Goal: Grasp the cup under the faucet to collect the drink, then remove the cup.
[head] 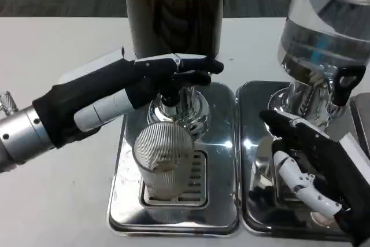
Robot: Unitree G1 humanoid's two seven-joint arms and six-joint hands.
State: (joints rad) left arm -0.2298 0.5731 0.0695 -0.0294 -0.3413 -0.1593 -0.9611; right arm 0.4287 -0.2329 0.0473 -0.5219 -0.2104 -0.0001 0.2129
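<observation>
The ribbed clear cup (163, 157) stands upright on the slotted grate (193, 177) of the left chrome drip tray (222, 143), just in front of the dark drink dispenser (173, 10) and below its faucet (173, 93). Neither hand touches the cup; its near side and right side face bare tray, while its left wall stands near the tray's left edge. Above the cup's back rim, the left hand (156, 79) reaches in from the left, its fingers (199, 65) laid on the faucet's handle, holding nothing that can be lifted. The silver forearm behind it crosses the white worktop (52, 201). Above the right drip tray (254, 212), under the clear water dispenser (329, 27) with its black tap lever (347, 79), the right hand (312, 160) hovers with fingers spread wide and empty, well apart from the cup. A narrow gap separates the two trays.
</observation>
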